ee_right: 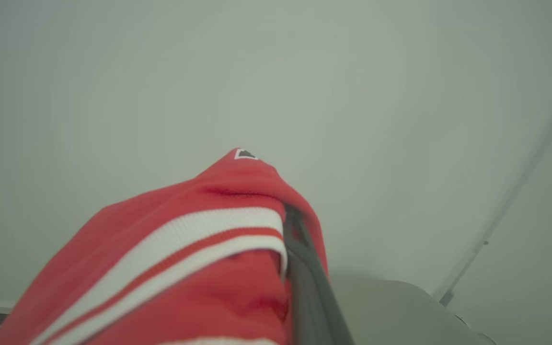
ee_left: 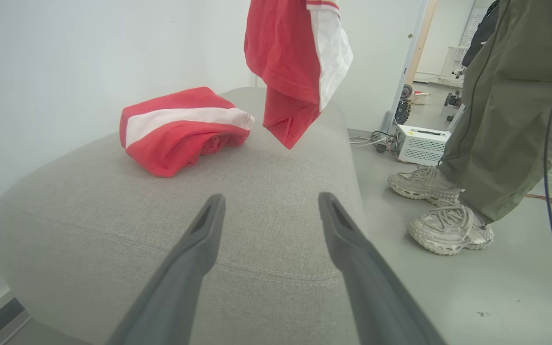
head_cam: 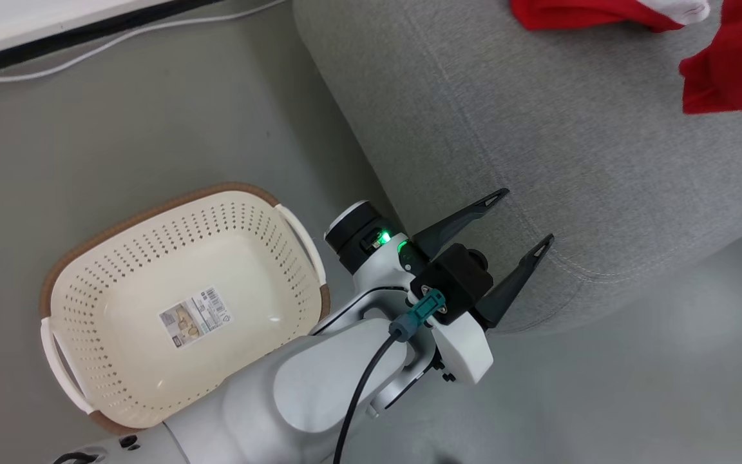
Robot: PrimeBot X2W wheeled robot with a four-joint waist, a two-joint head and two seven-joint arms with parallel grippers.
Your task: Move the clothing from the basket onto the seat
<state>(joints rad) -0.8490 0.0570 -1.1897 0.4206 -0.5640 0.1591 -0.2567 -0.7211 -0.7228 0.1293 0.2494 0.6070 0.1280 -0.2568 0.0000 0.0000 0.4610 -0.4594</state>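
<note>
A red soft-fabric jersey with white trim (ee_left: 295, 62) hangs long axis vertical, corner pointing down over the light-grey upholstered sofa seat (ee_left: 257, 201), pinched in the right fingers (ee_right: 307, 282). A second red, white-striped jersey (ee_left: 180, 129) lies bunched on the seat. Left fingers (head_cam: 467, 216) spread wide, empty. The paper label (head_cam: 194, 317) in the cream perforated plastic basket (head_cam: 120, 258) shows a barcode; print unreadable.

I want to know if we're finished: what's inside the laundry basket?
A paper label lies on the laundry basket's bare cream floor. The robot's left forearm covers one corner, so what lies there cannot be seen.
</note>
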